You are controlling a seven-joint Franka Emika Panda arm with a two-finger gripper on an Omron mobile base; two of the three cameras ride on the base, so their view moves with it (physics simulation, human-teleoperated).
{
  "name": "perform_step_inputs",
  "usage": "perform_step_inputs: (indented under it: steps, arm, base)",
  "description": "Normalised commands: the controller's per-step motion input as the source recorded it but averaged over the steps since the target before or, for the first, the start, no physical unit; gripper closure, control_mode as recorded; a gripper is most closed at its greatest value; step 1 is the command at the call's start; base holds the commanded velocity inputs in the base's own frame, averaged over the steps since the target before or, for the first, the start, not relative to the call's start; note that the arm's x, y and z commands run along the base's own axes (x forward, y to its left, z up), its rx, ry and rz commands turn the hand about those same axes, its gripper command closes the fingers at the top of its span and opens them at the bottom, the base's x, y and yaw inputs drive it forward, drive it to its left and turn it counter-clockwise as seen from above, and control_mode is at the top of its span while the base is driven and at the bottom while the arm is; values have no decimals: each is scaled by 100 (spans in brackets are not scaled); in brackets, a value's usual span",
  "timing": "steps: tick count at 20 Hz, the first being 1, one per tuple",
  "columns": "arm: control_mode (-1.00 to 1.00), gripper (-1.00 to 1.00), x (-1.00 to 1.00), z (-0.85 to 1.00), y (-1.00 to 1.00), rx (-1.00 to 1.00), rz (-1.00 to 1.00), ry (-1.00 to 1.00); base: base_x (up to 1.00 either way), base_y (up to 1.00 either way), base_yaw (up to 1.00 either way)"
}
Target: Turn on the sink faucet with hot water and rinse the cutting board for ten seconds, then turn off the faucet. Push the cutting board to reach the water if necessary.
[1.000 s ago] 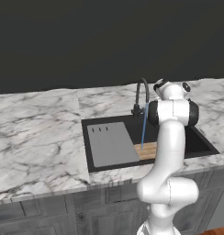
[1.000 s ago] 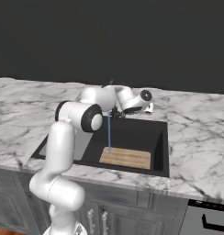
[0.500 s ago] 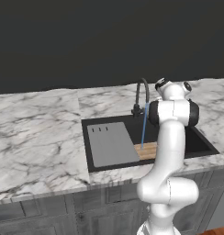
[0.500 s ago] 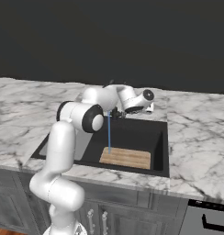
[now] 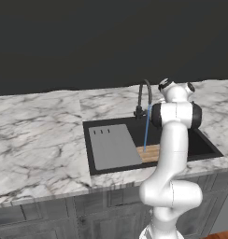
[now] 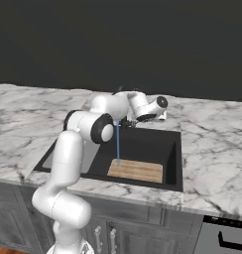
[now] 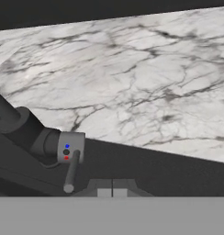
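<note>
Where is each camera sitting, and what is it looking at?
Left base view: behind the arm's left, facing the sink, faucet and water; arm rises lower right.
Right base view: behind its right, same sink, water hitting the cutting board; arm lower left.
Hand view: on the hand, facing the faucet's lever and marble countertop; end effector at bottom.
Both base views share sink, water, board.

No text, label, brand or number can be read anywhere. The only signs are a small blue dot above a red dot on the faucet point(image 7: 70, 148) base, beside its lever.
</note>
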Motion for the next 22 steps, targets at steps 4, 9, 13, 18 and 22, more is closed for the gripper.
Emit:
perform_step_inputs:
  steps: [4, 9, 13, 18, 22]
  arm:
    - [-100, 100, 12, 0, 0, 0, 2, 1]
    - [-100, 100, 1, 0, 0, 0, 1, 0]
    - [-100, 100, 0, 0, 0, 0, 0, 0]
    - [-100, 100, 0, 0, 0, 0, 0, 0]
    - [-100, 100, 0, 0, 0, 0, 0, 0]
  base:
    - [0, 0, 0]
    - [0, 0, 0]
    - [0, 0, 0]
    - [0, 0, 0]
    - [0, 0, 0]
